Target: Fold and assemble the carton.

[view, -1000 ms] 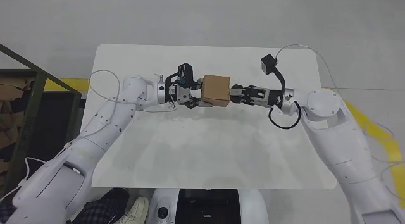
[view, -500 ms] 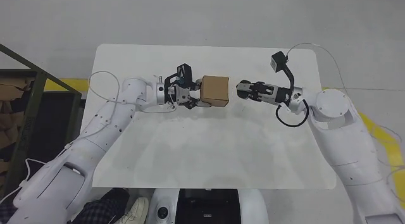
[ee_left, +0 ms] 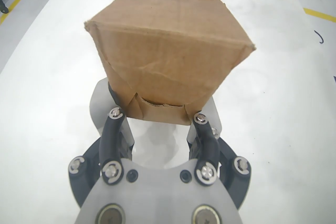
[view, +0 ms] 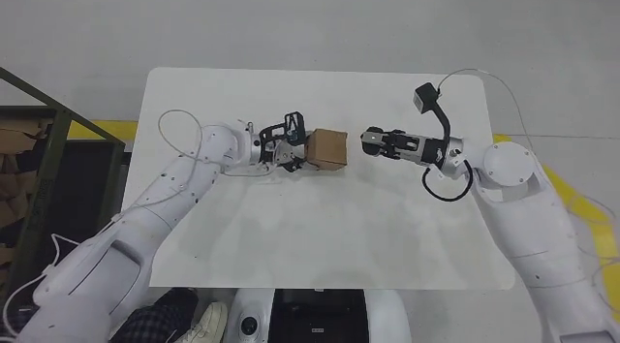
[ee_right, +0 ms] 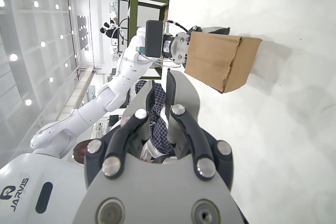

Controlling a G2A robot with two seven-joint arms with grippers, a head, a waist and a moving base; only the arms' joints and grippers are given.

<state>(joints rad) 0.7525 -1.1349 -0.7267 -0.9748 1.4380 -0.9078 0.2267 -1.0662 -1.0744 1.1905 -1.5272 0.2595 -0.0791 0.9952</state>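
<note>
Left hand [ee_left: 155, 109] is gripping the carton [view: 328, 149] by its lower flap edge, with the box near the middle of the tabletop [view: 320, 236]. Right hand [view: 369, 140] hangs clenched on nothing, close to the opposite face but apart. That hold looks shallow to me. One push from the right and the carton could twist, slip free or crumple a flap.

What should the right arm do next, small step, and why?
Probably keep the right gripper back from the free end while the left sets the carton down and lets go. The left gripper grips the opposite end, the right one sits shut with a gap to the carton, and the edge facing it looks ragged, not flush.
</note>
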